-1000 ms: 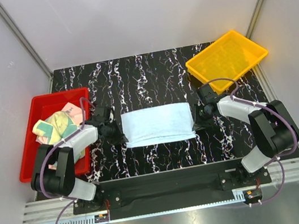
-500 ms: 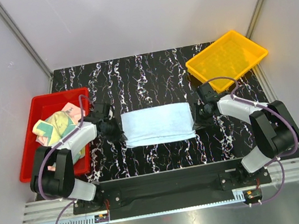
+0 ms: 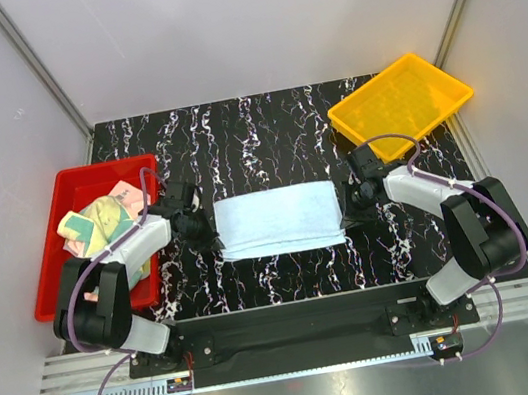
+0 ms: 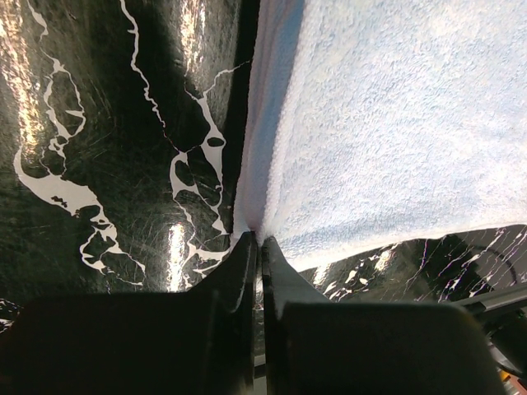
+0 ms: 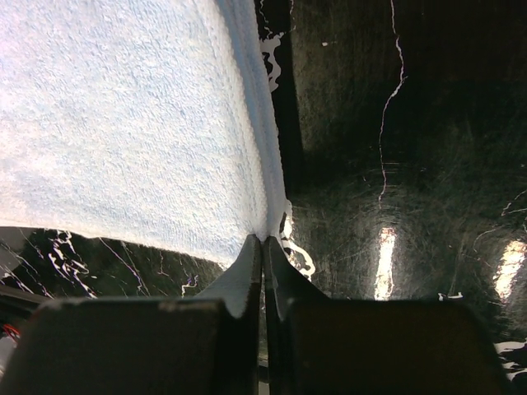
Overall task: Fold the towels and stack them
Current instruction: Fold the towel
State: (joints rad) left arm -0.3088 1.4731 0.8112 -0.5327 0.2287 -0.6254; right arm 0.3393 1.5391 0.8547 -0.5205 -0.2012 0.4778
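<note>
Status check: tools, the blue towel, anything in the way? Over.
Left tool shut on light blue towel, left edge; right tool shut on its right edge. Towel flat on table. Nothing in the way.

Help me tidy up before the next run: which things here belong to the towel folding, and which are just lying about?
In the job:
blue towel, pinched at either end by the left gripper and right gripper
crumpled towels in the red tray

Lying about:
red tray
yellow tray
</note>
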